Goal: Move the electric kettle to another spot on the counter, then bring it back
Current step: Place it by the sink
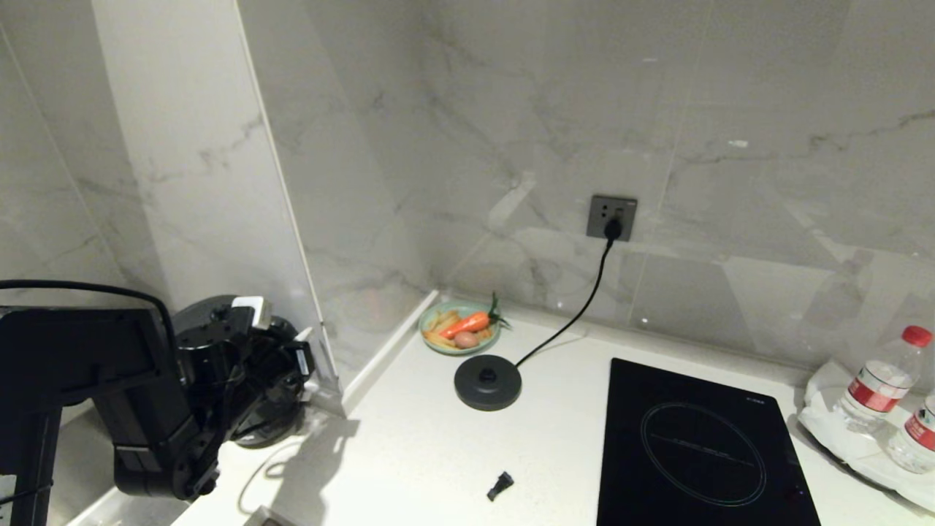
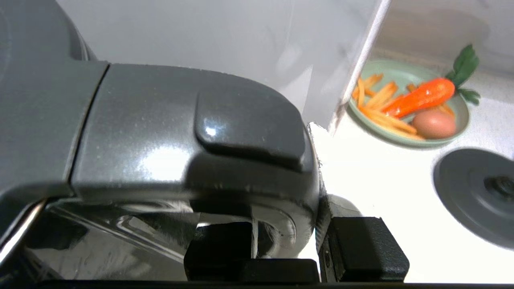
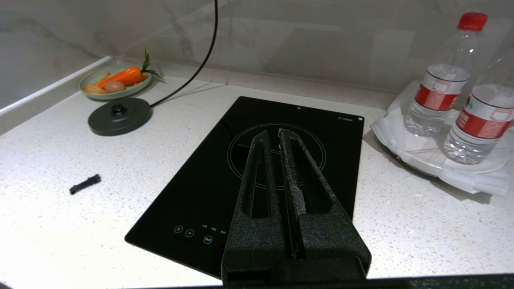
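Note:
The glossy black electric kettle (image 1: 201,313) is at the far left of the white counter (image 1: 409,453), close to the wall corner and mostly hidden behind my left arm. In the left wrist view the top of its handle (image 2: 192,136) fills the picture. My left gripper (image 2: 281,245) is shut on that handle, with one finger (image 2: 361,245) outside the loop and the other inside it. Whether the kettle's bottom rests on the counter I cannot tell. My right gripper (image 3: 273,134) hangs shut and empty over the black cooktop (image 3: 281,160), outside the head view.
The kettle's round base disc (image 1: 488,381) with its cord sits mid-counter. Behind it is a green plate (image 1: 438,343) with a carrot, fries and an egg. A small black piece (image 1: 500,485) lies near the front. Water bottles (image 1: 884,380) stand on a white tray at the right.

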